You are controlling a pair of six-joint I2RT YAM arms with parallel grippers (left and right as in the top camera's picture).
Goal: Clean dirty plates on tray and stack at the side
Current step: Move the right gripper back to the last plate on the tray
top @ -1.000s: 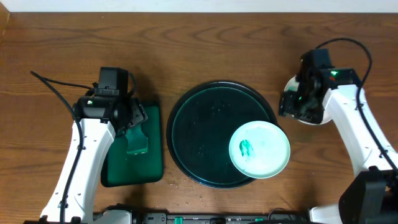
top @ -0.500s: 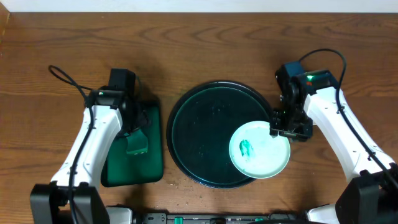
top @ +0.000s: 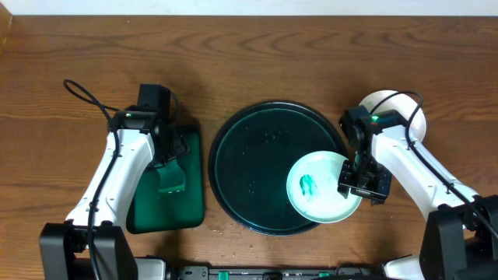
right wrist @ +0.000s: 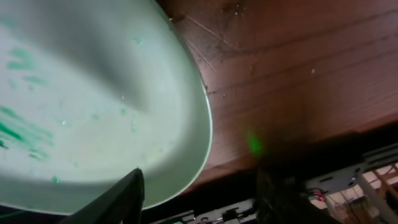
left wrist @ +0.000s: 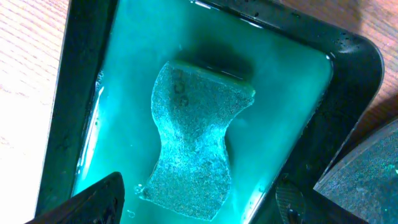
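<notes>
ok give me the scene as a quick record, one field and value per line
round tray: dark, middle of the table
dirty plate: on round tray's right part, green smear, juts past the rim
side plate: white, right of round tray, partly hidden by the arm, count unclear
sponge: lying in small green tray, wet
left tool: open, above sponge
right tool: open, at dirty plate's right edge
</notes>
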